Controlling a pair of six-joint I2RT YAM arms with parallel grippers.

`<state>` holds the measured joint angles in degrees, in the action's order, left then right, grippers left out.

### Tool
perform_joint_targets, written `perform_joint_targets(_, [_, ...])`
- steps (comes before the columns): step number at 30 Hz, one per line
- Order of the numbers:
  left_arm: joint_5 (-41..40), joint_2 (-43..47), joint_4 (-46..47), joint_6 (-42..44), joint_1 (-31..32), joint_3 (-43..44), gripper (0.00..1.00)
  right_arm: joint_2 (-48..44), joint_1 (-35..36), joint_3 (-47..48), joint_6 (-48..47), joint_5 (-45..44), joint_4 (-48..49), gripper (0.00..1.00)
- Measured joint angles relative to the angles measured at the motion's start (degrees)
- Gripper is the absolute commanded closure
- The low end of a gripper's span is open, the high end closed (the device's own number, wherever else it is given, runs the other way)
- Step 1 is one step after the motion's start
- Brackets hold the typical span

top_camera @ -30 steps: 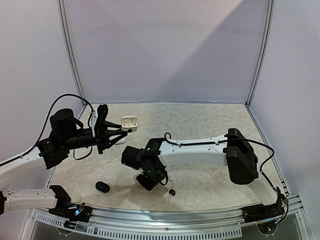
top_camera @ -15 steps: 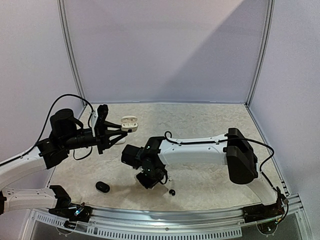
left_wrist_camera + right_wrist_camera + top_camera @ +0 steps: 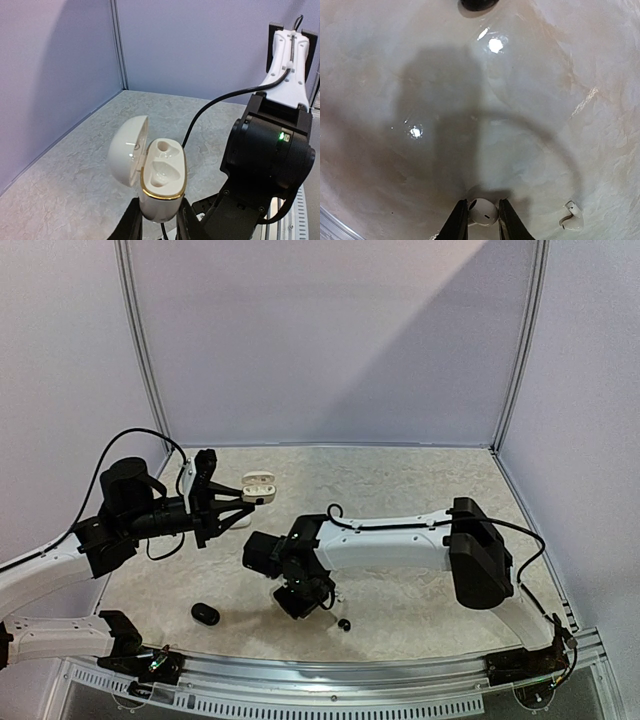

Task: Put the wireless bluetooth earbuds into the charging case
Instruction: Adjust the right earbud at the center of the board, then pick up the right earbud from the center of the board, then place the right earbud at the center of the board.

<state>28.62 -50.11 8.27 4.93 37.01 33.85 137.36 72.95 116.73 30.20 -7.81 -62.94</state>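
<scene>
- The left gripper (image 3: pixel 159 222) is clamped on the base of the white charging case (image 3: pixel 161 182). The case stands upright above its fingers, lid hinged open to the left and both sockets showing.
- This arm and the case sit where they were a second ago.
- The right gripper (image 3: pixel 481 220) points down at the table (image 3: pixel 395 100), its fingers closed on either side of a white earbud (image 3: pixel 483 211). Whether the earbud is off the surface cannot be told.
- Since a second ago the right gripper's fingers have closed further.
- A second white earbud (image 3: pixel 571 216) lies on the table right of those fingers in the wrist view, apart from them.
- A black earbud (image 3: pixel 344 624) lies near the right gripper and a black case (image 3: pixel 205 614) farther off; both are unmoved.
</scene>
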Motion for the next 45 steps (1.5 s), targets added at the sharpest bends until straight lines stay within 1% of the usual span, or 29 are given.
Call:
perform_joint_targets(5, [-0.02,0.0,0.0,0.02,0.0,0.0,1.0,0.02,0.0,0.07,-0.17,-0.02,-0.2,0.88])
perform_joint_targets(11, [-0.33,0.0,0.0,0.02,0.0,0.0,1.0,0.02,0.0,0.11,-0.26,-0.66,-0.26,0.93])
perform_joint_targets(16, [-0.59,-0.02,0.0,0.0,0.0,0.0,1.0,-0.85,0.0,-0.74,-0.74,-4.26,0.35,0.95])
perform_joint_targets(20, [-0.2,-0.09,0.0,0.04,0.0,0.0,1.0,-6.12,0.0,-3.76,-1.92,-9.62,0.94,0.96])
perform_joint_targets(23, [1.14,-0.22,0.02,0.81,0.0,0.15,1.0,-13.77,0.0,-6.27,-3.87,-14.95,2.75,0.97])
perform_joint_targets(28, [3.63,-0.59,0.5,4.59,0.35,0.92,1.0,-30.21,0.09,-11.78,-9.81,-22.58,10.56,0.99])
perform_joint_targets(31, [4.52,-0.61,0.72,6.58,0.87,1.4,1.0,-38.86,0.55,-15.32,-15.32,-25.35,18.25,0.99])
perform_joint_targets(33, [5.11,-0.72,0.92,7.26,1.14,1.86,1.0,-43.39,1.14,-17.53,-21.33,-26.21,25.49,0.99])
perform_joint_targets(37, [5.73,-0.98,1.03,6.49,1.36,2.56,1.0,-45.64,2.23,-19.17,-30.8,-24.72,36.04,0.99])
perform_joint_targets(41, [6.14,-1.03,0.87,3.3,1.53,3.26,1.0,-45.31,2.8,-19.98,-37.83,-21.94,41.94,0.99])
perform_joint_targets(45, [6.8,-1.07,1.05,-0.7,1.64,4.17,1.0,-44.87,3.54,-20.09,-43.6,-18.86,45.9,0.99])
